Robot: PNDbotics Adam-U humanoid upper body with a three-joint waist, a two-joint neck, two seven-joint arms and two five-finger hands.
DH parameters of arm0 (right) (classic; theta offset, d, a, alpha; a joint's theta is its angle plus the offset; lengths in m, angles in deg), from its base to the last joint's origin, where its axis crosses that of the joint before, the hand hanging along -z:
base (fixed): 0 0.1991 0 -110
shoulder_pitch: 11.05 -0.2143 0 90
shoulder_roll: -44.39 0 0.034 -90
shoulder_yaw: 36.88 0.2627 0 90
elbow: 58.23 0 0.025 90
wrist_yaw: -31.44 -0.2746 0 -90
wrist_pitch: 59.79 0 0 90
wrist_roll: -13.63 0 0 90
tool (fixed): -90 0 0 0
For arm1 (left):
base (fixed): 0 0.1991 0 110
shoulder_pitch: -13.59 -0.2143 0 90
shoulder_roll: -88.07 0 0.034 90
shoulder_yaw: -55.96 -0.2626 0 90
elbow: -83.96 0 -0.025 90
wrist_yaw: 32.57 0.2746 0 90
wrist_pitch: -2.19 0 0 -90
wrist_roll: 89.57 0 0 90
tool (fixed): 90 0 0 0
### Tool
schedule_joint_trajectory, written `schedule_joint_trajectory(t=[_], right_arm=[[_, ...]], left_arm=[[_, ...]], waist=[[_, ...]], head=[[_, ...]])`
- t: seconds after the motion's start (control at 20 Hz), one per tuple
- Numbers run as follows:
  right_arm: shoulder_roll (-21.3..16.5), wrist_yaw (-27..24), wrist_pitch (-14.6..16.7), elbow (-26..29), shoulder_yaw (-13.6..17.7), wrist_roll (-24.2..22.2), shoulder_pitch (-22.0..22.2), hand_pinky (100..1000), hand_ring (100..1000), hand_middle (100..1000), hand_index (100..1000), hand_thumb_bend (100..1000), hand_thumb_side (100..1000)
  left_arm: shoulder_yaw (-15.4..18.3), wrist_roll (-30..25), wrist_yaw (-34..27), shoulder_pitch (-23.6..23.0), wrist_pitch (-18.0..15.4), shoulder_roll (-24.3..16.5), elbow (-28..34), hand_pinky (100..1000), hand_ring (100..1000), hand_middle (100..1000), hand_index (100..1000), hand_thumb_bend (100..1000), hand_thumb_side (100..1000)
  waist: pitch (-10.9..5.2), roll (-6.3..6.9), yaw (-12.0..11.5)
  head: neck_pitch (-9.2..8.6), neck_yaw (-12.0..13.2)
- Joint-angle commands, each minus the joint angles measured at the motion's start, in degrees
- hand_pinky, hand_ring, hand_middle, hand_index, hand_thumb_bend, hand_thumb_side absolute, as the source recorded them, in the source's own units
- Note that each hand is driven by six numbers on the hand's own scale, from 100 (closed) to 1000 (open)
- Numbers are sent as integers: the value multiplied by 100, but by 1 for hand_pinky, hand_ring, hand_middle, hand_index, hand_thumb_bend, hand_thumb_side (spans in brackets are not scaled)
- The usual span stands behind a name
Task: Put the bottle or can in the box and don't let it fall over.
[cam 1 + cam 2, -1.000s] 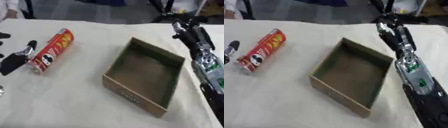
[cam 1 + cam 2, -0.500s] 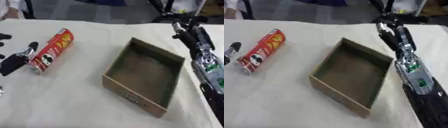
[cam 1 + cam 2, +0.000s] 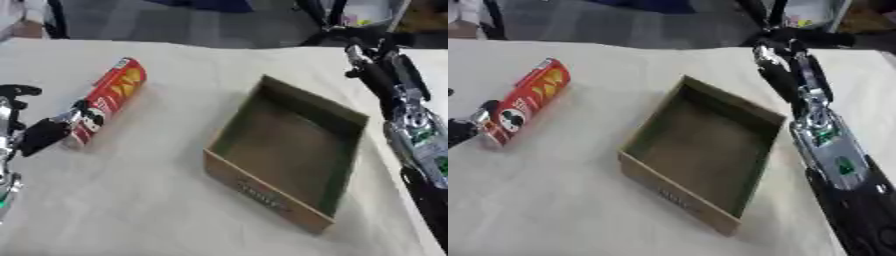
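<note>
The red can (image 3: 103, 101) lies on its side on the cloth-covered counter (image 3: 149, 210), well to the left of the open cardboard box (image 3: 289, 150), which sits empty near the middle. Its long axis runs on a slant: the capped end points toward the near left, the other end toward the far right, well to the left of the box's far corner. The left hand (image 3: 39, 136) is at the view's left edge, right at the can's near end; a dark fingertip looks to be touching or just beside the cap, but the fingers are not wrapped round the can, and the hand reads as relaxed and holding nothing (only part of it shows, so this is a judgement). The right hand (image 3: 785, 42) is at the far right, past the box's far corner and well apart from the can, with its arm stretched along the box's right side; whether its fingers are curled or straight cannot be made out. The left hand is plainly the nearer one. Since the can extends away from that hand along its own length, a grasp would likely mean reaching further along the body and closing across it, then standing it upright before lowering it into the box.
</note>
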State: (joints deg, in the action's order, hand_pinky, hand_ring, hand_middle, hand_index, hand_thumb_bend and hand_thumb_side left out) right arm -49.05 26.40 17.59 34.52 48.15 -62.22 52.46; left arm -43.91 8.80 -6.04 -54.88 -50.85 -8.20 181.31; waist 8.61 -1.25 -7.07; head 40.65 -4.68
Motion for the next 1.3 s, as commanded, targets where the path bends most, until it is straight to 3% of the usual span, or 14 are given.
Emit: schedule_joint_trajectory(t=[0.05,0.55,1.3], right_arm=[[-97,-50,12,78,35,-8,-85,693,985,1000,1000,100,580],[-103,-76,2,67,29,-10,-101,693,986,1000,1000,100,582],[-107,-111,-13,55,17,-21,-181,694,986,1000,1000,100,582]], left_arm=[[-17,68,57,159,-138,-18,-244,623,801,828,773,614,534],[-79,79,312,393,-367,143,-834,641,817,833,781,640,545],[-3,298,388,634,-395,341,-1394,618,794,827,779,644,536]], waist=[[-44,-19,7],[-5,-56,23],[77,-138,24]], head=[[-75,17],[-121,36],[-180,41]])
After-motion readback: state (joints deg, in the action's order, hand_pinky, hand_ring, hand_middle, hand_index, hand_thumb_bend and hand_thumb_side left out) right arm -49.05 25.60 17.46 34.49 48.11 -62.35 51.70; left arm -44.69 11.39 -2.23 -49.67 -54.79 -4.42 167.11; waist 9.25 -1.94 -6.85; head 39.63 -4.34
